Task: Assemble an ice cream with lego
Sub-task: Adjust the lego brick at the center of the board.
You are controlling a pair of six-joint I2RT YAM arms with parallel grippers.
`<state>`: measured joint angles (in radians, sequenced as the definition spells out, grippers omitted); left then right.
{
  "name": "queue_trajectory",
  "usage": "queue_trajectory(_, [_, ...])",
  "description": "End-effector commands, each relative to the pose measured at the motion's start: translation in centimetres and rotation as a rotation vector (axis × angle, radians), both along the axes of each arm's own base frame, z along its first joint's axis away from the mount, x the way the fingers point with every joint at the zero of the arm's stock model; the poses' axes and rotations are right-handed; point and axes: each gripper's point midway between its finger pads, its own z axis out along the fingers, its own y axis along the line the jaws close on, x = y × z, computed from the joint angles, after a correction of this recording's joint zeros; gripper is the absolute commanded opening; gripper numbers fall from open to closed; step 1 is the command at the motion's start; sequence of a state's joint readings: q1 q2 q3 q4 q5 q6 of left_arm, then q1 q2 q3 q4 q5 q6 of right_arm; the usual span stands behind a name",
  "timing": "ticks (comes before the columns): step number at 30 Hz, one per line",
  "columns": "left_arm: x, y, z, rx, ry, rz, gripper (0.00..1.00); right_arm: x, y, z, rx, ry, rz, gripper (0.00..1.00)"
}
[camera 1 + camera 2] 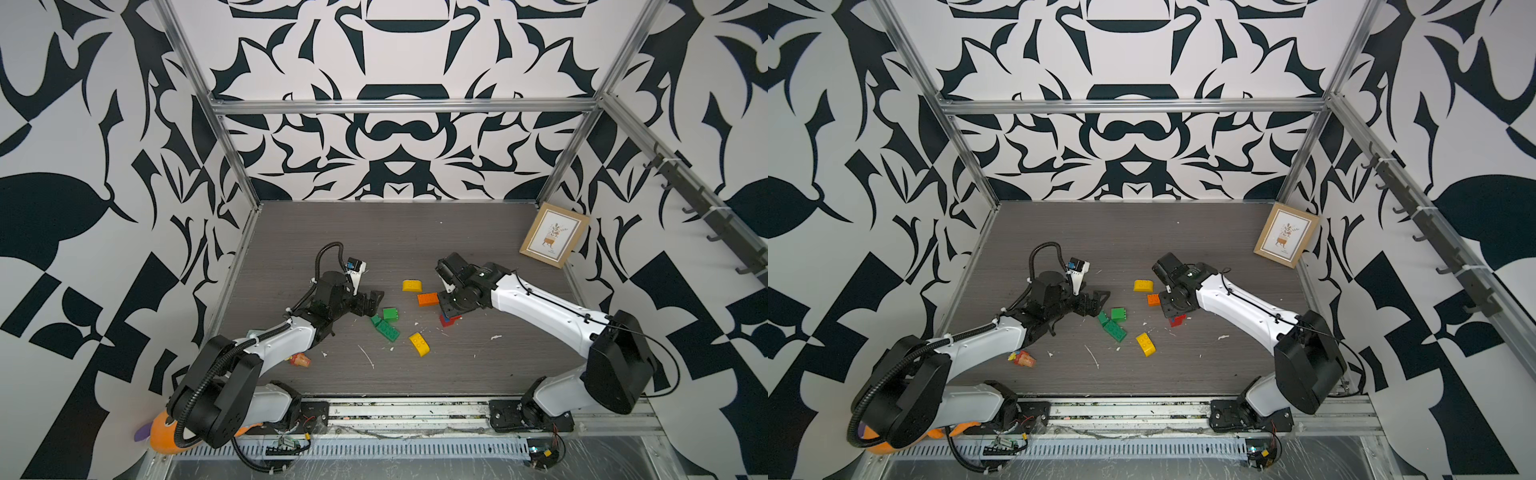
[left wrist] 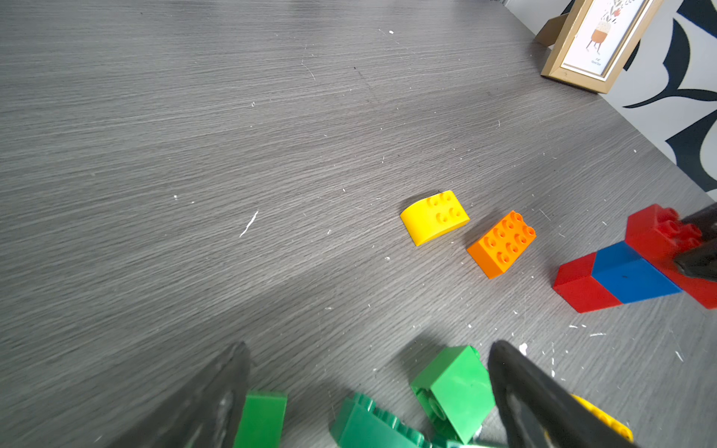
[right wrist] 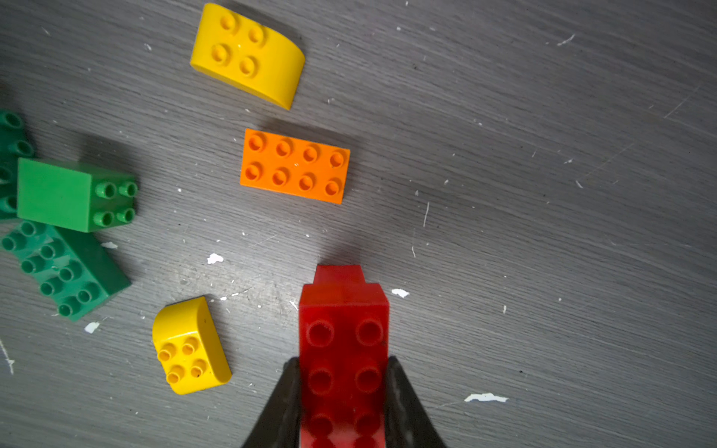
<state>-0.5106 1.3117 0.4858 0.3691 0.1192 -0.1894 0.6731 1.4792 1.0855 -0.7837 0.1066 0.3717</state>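
Note:
My right gripper [image 3: 343,360] is shut on the top red brick [image 3: 343,310] of a red-blue-red lego stack [image 2: 628,271], which stands on the table right of centre [image 1: 451,320]. Near it lie an orange brick [image 3: 295,166] and two yellow dome bricks [image 3: 248,54] [image 3: 190,345]. My left gripper [image 1: 372,303] is open and low over the table, its fingers [image 2: 531,399] just left of a cluster of green bricks [image 2: 452,388]. In both top views the green bricks [image 1: 1116,322] lie just right of it.
A framed picture [image 1: 555,235] leans on the right wall at the back. A crumpled orange-red wrapper [image 1: 300,359] lies by the left arm. An orange plush toy [image 1: 166,432] sits at the front left corner. White scraps [image 1: 365,356] dot the grey table.

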Motion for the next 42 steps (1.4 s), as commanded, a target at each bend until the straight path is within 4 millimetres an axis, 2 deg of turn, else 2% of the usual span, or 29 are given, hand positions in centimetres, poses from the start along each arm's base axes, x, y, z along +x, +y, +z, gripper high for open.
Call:
queue_trajectory(1, [0.4, -0.2, 1.1, -0.010, -0.024, -0.001, 0.99, -1.9, -1.4, -2.8, -0.048, 0.106, -0.009, 0.20])
queue_trajectory(4, [0.4, -0.2, 1.0, -0.008, -0.021, -0.001, 0.99, -2.9, -1.7, -3.8, -0.057, 0.159, -0.008, 0.16])
queue_trajectory(9, [0.4, -0.2, 1.2, -0.009, -0.026, 0.000, 0.99, -4.8, -3.7, -5.6, -0.166, 0.224, -0.031, 0.10])
queue_trajectory(12, [0.4, -0.2, 1.2, -0.009, -0.026, 0.000, 0.99, -5.2, -4.8, -5.6, -0.238, 0.205, -0.035, 0.08])
queue_trajectory(14, [0.4, -0.2, 1.2, -0.010, -0.025, -0.001, 0.99, -4.9, -4.8, -5.2, -0.236, 0.182, -0.042, 0.08])
queue_trajectory(15, [0.4, -0.2, 1.2, -0.011, -0.026, -0.001, 0.99, -4.1, -4.9, -4.7, -0.244, 0.139, -0.052, 0.07])
queue_trajectory(22, [0.4, -0.2, 1.4, -0.015, -0.029, -0.002, 0.99, -0.7, -3.3, -0.4, -0.156, -0.035, -0.079, 0.07])
queue_trajectory(29, [0.3, -0.2, 1.4, -0.016, -0.028, -0.003, 0.99, -0.2, -3.1, -0.1, -0.108, -0.072, -0.099, 0.10])
queue_trajectory(31, [0.3, -0.2, 1.4, -0.016, -0.029, -0.002, 0.99, -0.4, -3.0, -0.2, -0.091, -0.070, -0.102, 0.14])
queue_trajectory(34, [0.3, -0.2, 1.3, -0.016, -0.027, -0.003, 0.99, -0.3, -2.9, -0.1, -0.081, -0.076, -0.104, 0.31])
queue_trajectory(42, [0.3, -0.1, 1.5, -0.013, -0.031, -0.001, 0.99, 1.2, -2.0, 2.7, -0.055, -0.142, -0.077, 0.55])
